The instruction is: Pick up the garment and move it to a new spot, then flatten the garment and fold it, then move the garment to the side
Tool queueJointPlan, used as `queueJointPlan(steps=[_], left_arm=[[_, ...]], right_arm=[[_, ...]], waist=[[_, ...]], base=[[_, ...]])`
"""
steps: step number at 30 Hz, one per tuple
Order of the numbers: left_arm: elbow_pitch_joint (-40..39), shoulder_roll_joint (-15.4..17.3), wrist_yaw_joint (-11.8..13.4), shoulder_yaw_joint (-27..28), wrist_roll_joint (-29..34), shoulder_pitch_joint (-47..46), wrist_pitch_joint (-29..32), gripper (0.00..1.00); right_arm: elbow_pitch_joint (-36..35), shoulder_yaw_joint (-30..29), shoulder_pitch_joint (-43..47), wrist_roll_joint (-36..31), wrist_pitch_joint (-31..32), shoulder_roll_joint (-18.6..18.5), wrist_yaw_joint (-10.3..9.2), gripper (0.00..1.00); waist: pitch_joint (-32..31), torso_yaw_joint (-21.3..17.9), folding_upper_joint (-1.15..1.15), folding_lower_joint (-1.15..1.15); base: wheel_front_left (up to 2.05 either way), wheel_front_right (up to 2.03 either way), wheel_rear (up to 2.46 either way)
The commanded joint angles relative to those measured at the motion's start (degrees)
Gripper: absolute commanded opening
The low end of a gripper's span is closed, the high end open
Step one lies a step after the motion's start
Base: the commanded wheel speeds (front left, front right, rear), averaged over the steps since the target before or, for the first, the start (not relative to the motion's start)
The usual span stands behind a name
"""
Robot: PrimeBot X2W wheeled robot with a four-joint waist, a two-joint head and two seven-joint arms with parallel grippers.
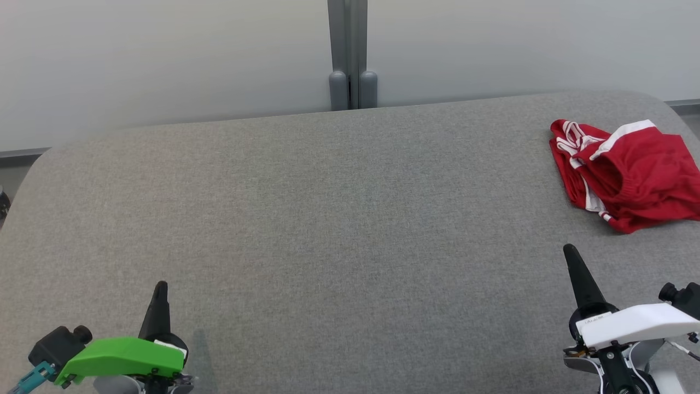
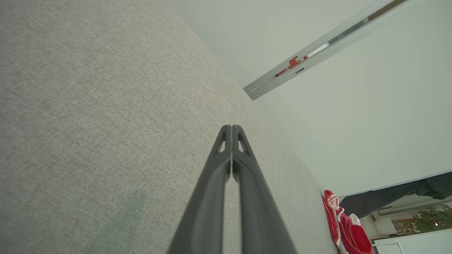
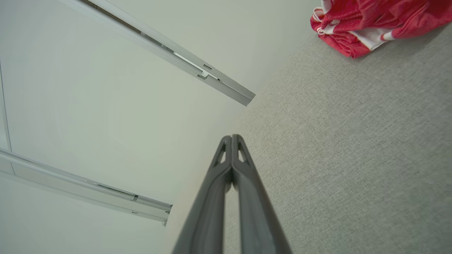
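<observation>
The garment (image 1: 629, 175), red with white stripes, lay crumpled in a heap on the grey padded surface (image 1: 328, 219). In the head view it was at about 2 o'clock, close to the right edge, and part of it was cut off by the frame. It was not flattened and not folded.

The left gripper (image 1: 160, 287) was at about 7 o'clock in that view, and its two dark fingers were pressed together with nothing between them. It was well apart from the garment. In the left wrist view, the closed fingertips (image 2: 226, 141) pointed along the grey surface, and the garment (image 2: 348, 233) showed at 4 o'clock.

The right gripper (image 1: 570, 251) was at about 4 o'clock in the head view, also closed and empty. The garment was near it, at about 1 o'clock from its tip, without touching. In the right wrist view, the garment (image 3: 370, 21) lay at 1 o'clock. Behind the surface, at 12 o'clock, stood a grey post (image 1: 353, 54) between pale wall panels.
</observation>
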Motion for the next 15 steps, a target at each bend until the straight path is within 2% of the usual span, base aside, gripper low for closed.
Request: queueJointPlan(steps=[1,15], left_arm=[[-0.3,0.0,-0.6,0.8,-1.5,-1.6,0.4,0.00],[0.3,-1.3,-2.6,3.2,-8.8,-2.5,2.5,0.00]], right_arm=[[0.0,-0.2,-1.4,1.8,0.3,-0.3,0.04,0.00],[2.4,-0.7,-3.1,9.9,1.1,-0.1,0.04,0.00]], waist=[[0.0,0.0,0.00,0.00],[0.1,0.0,0.00,0.00]], base=[[0.00,0.00,0.00],[0.00,0.00,0.00]])
